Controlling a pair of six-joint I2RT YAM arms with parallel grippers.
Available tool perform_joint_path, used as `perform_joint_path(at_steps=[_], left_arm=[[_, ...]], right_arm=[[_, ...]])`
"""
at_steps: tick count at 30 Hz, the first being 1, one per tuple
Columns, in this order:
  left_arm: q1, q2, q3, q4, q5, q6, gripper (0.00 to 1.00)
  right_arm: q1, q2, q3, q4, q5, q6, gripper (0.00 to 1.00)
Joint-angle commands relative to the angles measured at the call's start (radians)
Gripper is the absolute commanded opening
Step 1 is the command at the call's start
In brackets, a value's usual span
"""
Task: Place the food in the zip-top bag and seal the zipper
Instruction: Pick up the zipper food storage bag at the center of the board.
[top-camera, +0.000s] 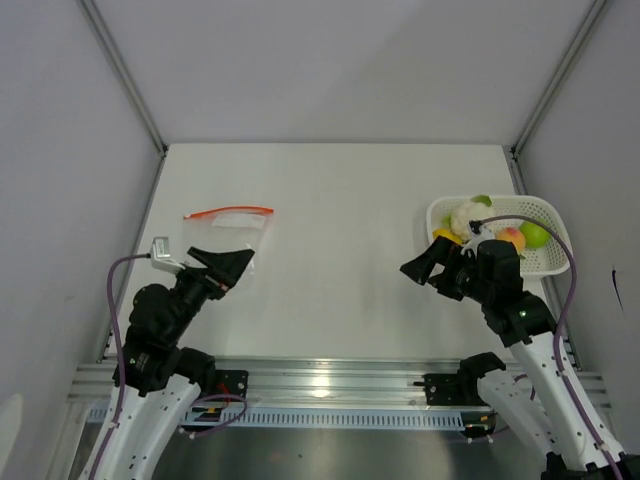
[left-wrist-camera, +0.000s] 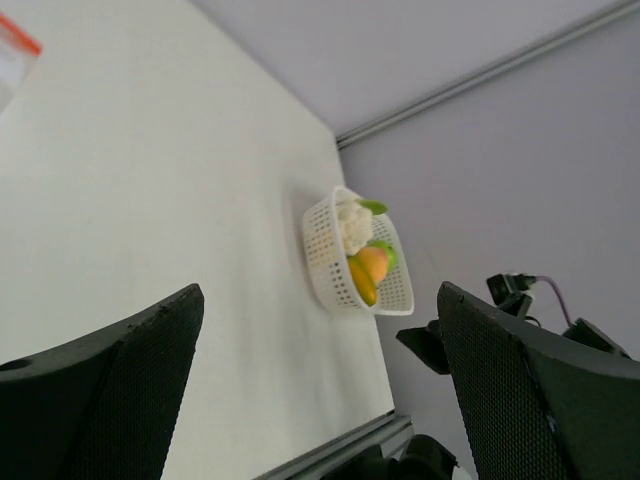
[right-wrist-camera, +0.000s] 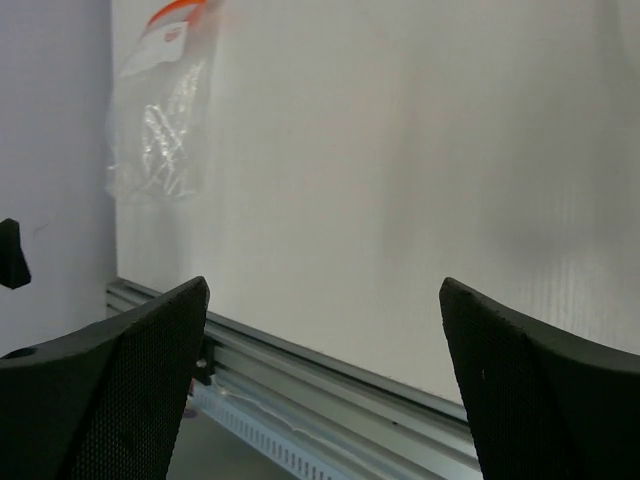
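Observation:
The clear zip-top bag (top-camera: 238, 228) lies flat at the table's left, with its orange-red zipper (top-camera: 228, 212) along the far edge. It also shows in the right wrist view (right-wrist-camera: 160, 130). The food sits in a white mesh basket (top-camera: 545, 262) at the right: a white-and-green vegetable (top-camera: 466, 215), a peach (top-camera: 512, 237), a green apple (top-camera: 535, 235) and a yellow piece (top-camera: 443, 236). My left gripper (top-camera: 225, 260) is open and empty at the bag's near edge. My right gripper (top-camera: 420, 262) is open and empty, just left of the basket.
The left wrist view shows the basket (left-wrist-camera: 325, 262) across the table with the food in it, and a corner of the zipper (left-wrist-camera: 20, 35) at the top left. Grey walls enclose the table on three sides. A metal rail (top-camera: 320, 382) runs along the near edge.

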Motion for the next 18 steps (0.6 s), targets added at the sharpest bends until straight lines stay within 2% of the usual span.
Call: perform_joint_path(at_steps=[1, 5, 10, 11, 15, 18], left_arm=[[0.008, -0.018, 0.016, -0.140, -0.026, -0.058, 1.00], [0.008, -0.125, -0.041, -0.047, 0.009, 0.042, 0.99], [0.008, -0.211, -0.052, -0.079, -0.039, 0.059, 0.99], [0.007, -0.214, -0.050, -0.068, -0.033, 0.071, 0.99], [0.008, -0.161, 0.008, -0.127, -0.069, 0.128, 0.99], [0.008, -0.092, 0.073, -0.190, -0.108, 0.174, 0.99]], right_arm=[[0.036, 0.042, 0.082, 0.020, 0.118, -0.104, 1.00], [0.124, 0.210, 0.163, 0.124, 0.155, -0.146, 0.99], [0.242, 0.533, 0.307, 0.319, 0.132, -0.173, 0.99], [0.267, 0.652, 0.339, 0.342, 0.120, -0.178, 0.99], [0.282, 0.909, 0.511, 0.497, 0.041, -0.135, 0.99], [0.302, 1.102, 0.650, 0.531, 0.038, -0.065, 0.96]])
